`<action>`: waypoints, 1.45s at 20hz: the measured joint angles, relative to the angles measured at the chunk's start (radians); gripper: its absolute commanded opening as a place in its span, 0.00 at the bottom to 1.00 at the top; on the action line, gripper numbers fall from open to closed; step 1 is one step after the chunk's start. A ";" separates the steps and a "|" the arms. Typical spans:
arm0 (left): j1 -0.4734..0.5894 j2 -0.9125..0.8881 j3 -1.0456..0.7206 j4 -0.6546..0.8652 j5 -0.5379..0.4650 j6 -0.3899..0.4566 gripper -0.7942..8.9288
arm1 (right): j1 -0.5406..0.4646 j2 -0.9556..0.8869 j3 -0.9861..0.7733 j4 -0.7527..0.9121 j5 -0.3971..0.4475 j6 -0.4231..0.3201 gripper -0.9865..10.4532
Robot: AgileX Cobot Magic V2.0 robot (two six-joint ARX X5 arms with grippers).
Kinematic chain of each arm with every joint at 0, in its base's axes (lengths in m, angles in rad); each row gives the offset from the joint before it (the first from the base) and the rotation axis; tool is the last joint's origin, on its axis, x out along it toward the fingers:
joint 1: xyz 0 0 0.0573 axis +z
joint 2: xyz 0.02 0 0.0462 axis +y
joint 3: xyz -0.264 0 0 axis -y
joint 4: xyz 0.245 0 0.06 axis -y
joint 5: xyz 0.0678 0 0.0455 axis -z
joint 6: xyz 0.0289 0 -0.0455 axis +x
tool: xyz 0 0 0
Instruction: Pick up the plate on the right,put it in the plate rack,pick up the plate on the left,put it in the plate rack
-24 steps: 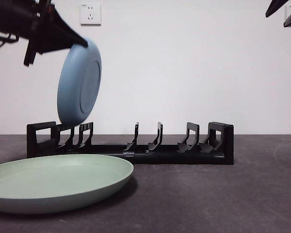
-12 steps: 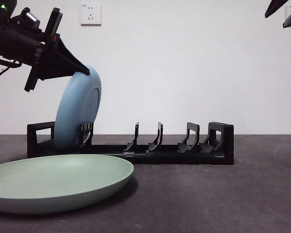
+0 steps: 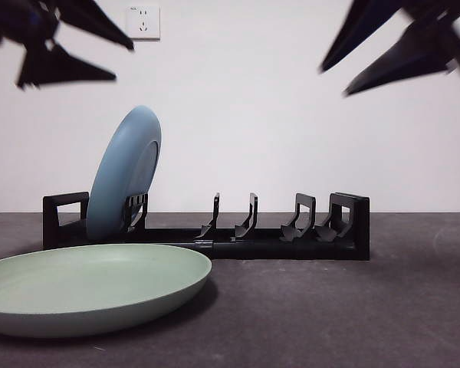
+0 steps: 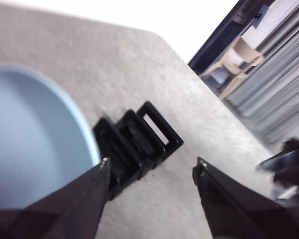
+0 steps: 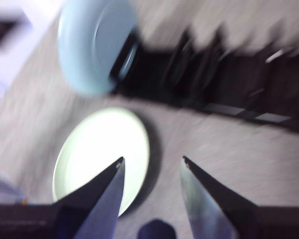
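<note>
Blue plate [image 3: 125, 175] is lodged upright in the end slot of the plate rack [image 3: 207, 228]. Green plate [image 3: 92, 285] is laid flat on the counter [image 3: 330, 307]. Left pincer [image 4: 150, 172] and right pincer [image 5: 152, 164] are held agape, nothing gripped.

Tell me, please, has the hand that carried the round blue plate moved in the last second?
Yes: the left hand released the round blue plate and shifted slightly to the side.
</note>
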 measured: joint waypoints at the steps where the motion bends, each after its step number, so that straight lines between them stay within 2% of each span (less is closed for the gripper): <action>1: -0.008 -0.052 0.000 -0.042 -0.041 0.036 0.38 | 0.031 0.040 0.000 0.021 0.000 0.000 0.25; 4: -0.065 -0.215 0.000 -0.190 -0.207 0.175 0.38 | 0.097 0.175 0.001 0.115 -0.027 0.012 0.25; 7: -0.161 -0.342 0.000 -0.317 -0.387 0.296 0.38 | 0.124 0.330 0.026 0.127 -0.052 0.024 0.25; 9: -0.233 -0.397 0.000 -0.372 -0.479 0.335 0.38 | 0.130 0.431 0.056 0.127 -0.055 0.026 0.25; 12: -0.332 -0.428 0.000 -0.422 -0.560 0.356 0.38 | 0.142 0.552 0.105 0.127 -0.090 0.027 0.25; 17: -0.431 -0.426 0.000 -0.454 -0.640 0.360 0.38 | 0.163 0.674 0.163 0.127 -0.104 0.027 0.25; 19: -0.451 -0.426 0.000 -0.454 -0.669 0.360 0.38 | 0.174 0.699 0.169 0.137 -0.105 0.029 0.21; 21: -0.459 -0.426 0.000 -0.454 -0.675 0.360 0.37 | 0.185 0.710 0.169 0.143 -0.105 0.032 0.19; 24: -0.465 -0.426 0.000 -0.455 -0.676 0.360 0.37 | 0.198 0.713 0.169 0.149 -0.105 0.045 0.07; 29: -0.465 -0.426 0.000 -0.481 -0.676 0.360 0.37 | 0.210 0.713 0.171 0.138 -0.114 0.076 0.08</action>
